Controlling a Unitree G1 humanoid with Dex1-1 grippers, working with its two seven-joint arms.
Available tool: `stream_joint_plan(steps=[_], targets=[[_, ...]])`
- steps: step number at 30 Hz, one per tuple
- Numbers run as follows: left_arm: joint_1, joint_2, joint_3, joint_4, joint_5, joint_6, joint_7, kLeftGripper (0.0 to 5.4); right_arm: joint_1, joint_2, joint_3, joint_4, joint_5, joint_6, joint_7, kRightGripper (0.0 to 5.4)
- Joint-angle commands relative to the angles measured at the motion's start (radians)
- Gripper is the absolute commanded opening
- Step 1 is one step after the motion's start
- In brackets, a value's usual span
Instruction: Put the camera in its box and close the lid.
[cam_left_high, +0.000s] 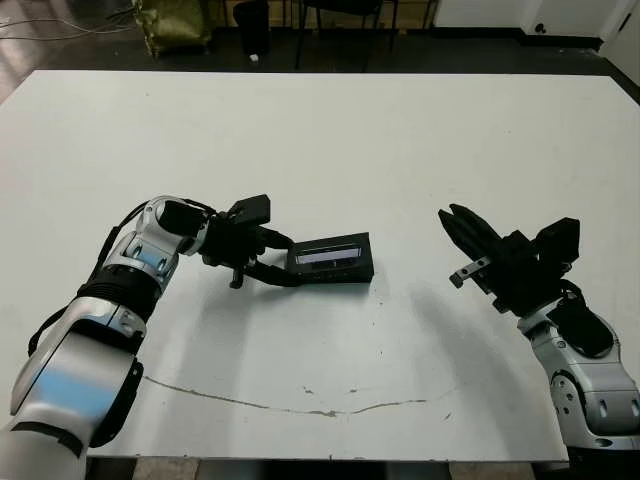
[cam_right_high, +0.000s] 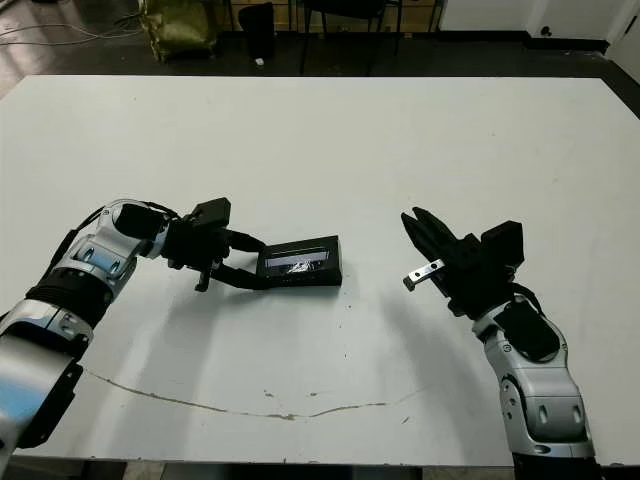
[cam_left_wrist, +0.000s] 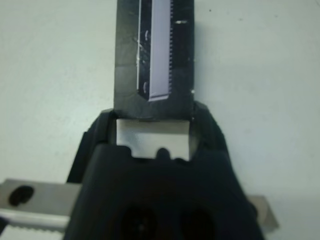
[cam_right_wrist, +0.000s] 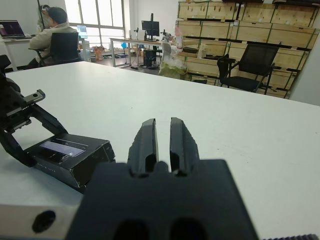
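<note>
The box lies at the middle of the table with the lid on it, glossy window strip facing up. The camera is hidden; nothing of it shows as its own shape. My left gripper is at the box's left end. In the left wrist view its fingertips press both corners of that end, so it is shut on the box. My right gripper hovers well to the right of the box, fingers shut together with nothing between them.
A thin cracked line runs across the table near its front edge. Beyond the far edge stand a green bag and chair legs. In the right wrist view a person sits at a desk far behind.
</note>
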Motion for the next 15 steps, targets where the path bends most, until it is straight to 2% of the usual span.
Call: stream_joint_plan(steps=[1, 7, 10, 15], targets=[[0.033, -0.018, -0.052, -0.006, 0.042, 0.009, -0.032, 1.76, 0.017, -0.001, -0.003, 0.005, -0.005, 0.003, -0.006, 0.00], [0.049, 0.001, -0.078, -0.074, 0.052, 0.022, -0.026, 1.76, 0.018, -0.003, -0.003, -0.006, 0.002, 0.019, -0.008, 0.00], [0.067, 0.001, -0.072, -0.118, 0.037, 0.080, -0.015, 1.76, 0.022, -0.004, -0.002, -0.025, -0.002, 0.046, -0.023, 0.00], [0.133, 0.011, -0.067, -0.266, 0.037, 0.186, 0.059, 1.76, 0.023, -0.004, -0.002, -0.022, -0.001, 0.032, -0.019, 0.00]])
